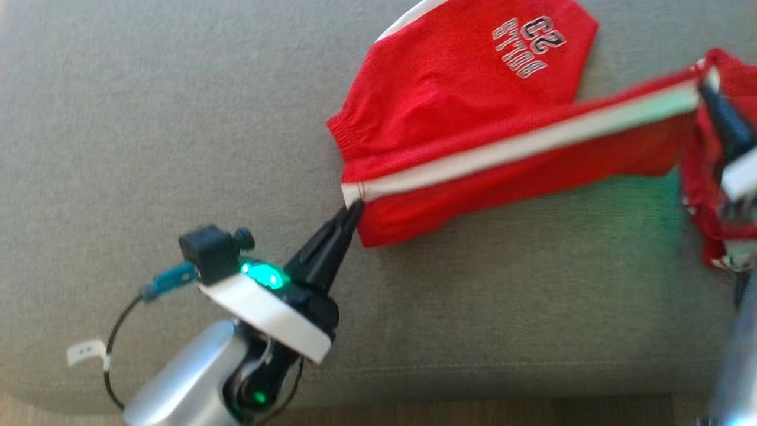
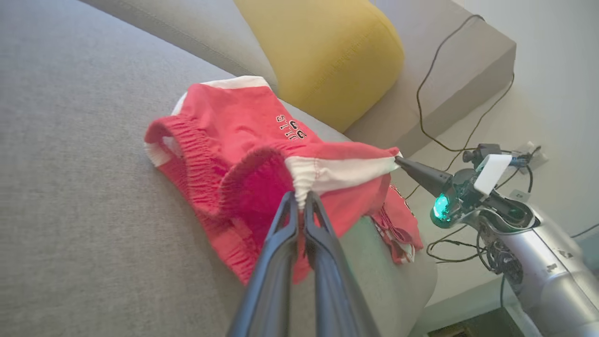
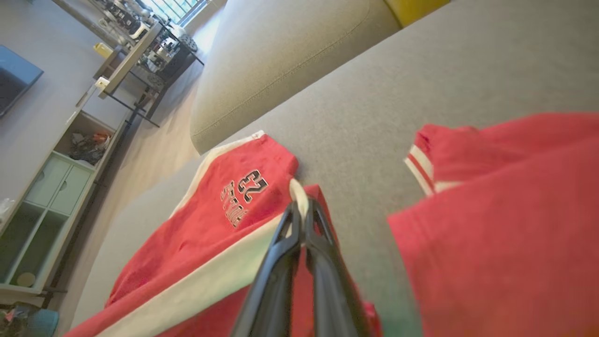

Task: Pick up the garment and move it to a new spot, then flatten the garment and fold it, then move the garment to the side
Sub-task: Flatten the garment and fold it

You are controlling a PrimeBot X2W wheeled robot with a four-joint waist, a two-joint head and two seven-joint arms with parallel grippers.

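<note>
**Garment.** The red garment [image 1: 473, 100] is on the grey sofa seat [image 1: 148, 118], towards 1 o'clock in the head view. It is a pair of shorts with a white side stripe [image 1: 520, 148] and a dark printed number and lettering [image 1: 528, 44]. The printed panel lies flat on the seat at 12 to 1 o'clock. The striped edge is drawn out straight from the middle of the view towards 3 o'clock, spanning between the two grippers. More red cloth is bunched at 3 o'clock, blurred.

**Left gripper.** The left gripper [image 1: 353, 208] reaches in from 7 o'clock. Its fingers are pinched together on the gathered waistband end of the stripe. The left wrist view confirms this: the fingertips [image 2: 299, 196] meet on the white cloth with no gap, and the waistband [image 2: 196, 154] stands open at 10 o'clock of them.

**Right gripper.** The right gripper [image 1: 707, 89] sits at 3 o'clock, blurred. In the right wrist view its fingers [image 3: 299, 206] are closed on a white fold of the stripe's far end. The left wrist view shows its tip [image 2: 400, 161] touching that same end.

**Surroundings.** A yellow cushion [image 2: 327, 51] rests against the sofa back at 12 o'clock in the left wrist view, with a dark cable [image 2: 430, 79] at 2 o'clock. A shelf unit [image 3: 42, 187] stands at 9 o'clock in the right wrist view.
</note>
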